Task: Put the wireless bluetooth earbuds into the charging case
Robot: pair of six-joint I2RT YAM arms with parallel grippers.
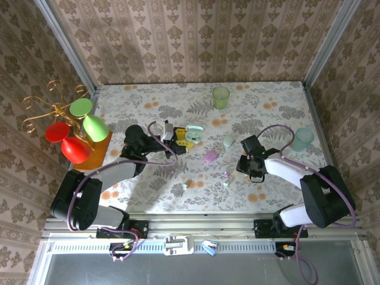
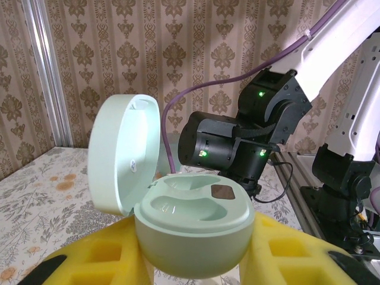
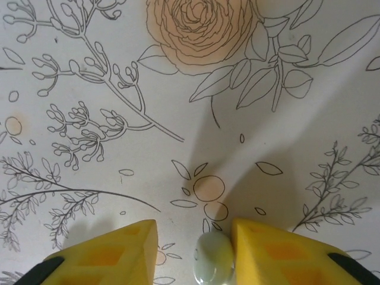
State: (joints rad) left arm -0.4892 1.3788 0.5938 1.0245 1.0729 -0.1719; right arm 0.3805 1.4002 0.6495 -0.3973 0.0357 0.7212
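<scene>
Right end effector (image 3: 194, 230) hangs over floral tablecloth (image 3: 279, 89) (damask-papered walls (image 1: 196, 35) around).

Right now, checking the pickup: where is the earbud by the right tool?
In the right wrist view, the pale mint earbud lies on the floral tablecloth at the bottom edge, between the right tool's yellow fingers, nearer the picture-right one.

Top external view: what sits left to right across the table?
Stand of red and green cups → open mint case in left gripper → pink case → pale closed case → right gripper → teal cup.
</scene>
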